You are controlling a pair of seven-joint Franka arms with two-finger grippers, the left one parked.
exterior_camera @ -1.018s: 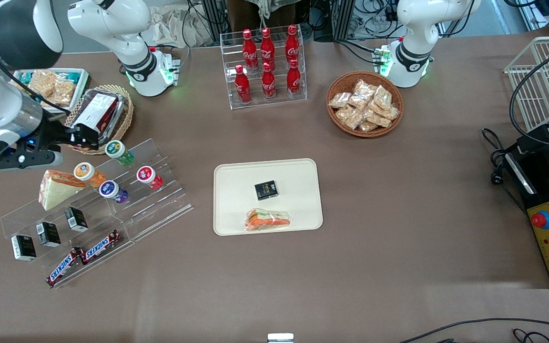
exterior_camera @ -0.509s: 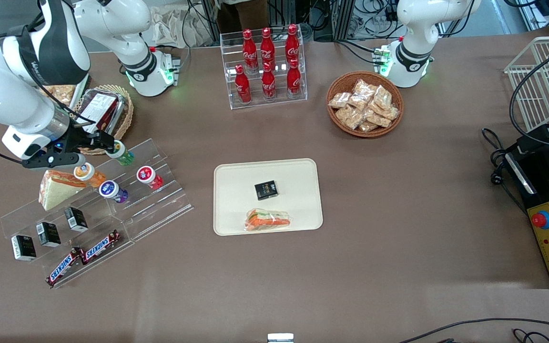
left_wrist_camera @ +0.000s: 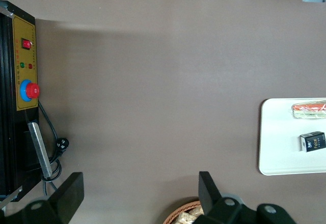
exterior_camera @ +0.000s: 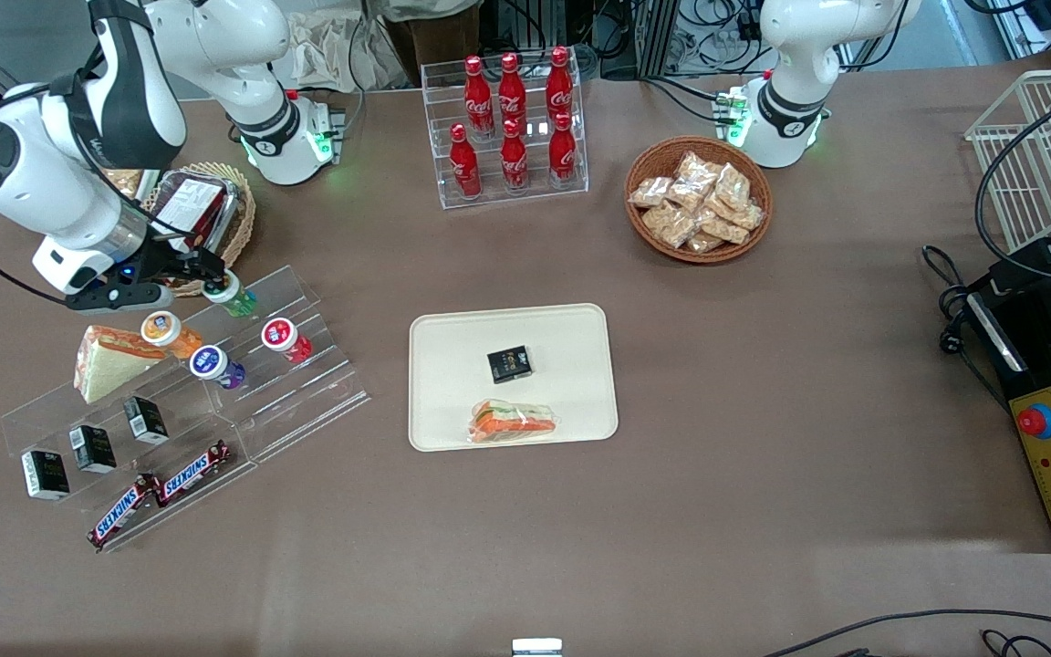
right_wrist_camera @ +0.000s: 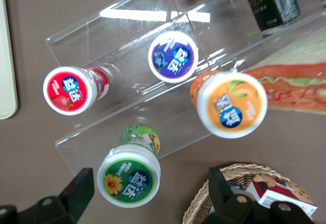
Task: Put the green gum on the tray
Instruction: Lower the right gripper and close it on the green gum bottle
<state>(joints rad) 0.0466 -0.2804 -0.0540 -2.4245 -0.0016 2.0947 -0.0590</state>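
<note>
**Over the top shelf: lining up on the green gum**

Above the clear acrylic stand (exterior_camera: 243,365), my gripper (right_wrist_camera: 147,196) hung w/ fingers spread wide, one each side of the green gum (right_wrist_camera: 129,175), nothing held. So: approach step, grasp not yet made. Bottle sat on the stand's top step, well apart from the tray (exterior_camera: 580,319). Next move, as I judged it: drop lower, close on the round white-rimmed lid or the body below, w/o bumping the orange bottle (right_wrist_camera: 232,103) nearby. Gum looked smooth hard plastic, cylindrical, prob slippery. Tray flat, cream, low rim, rounded corners.
</note>
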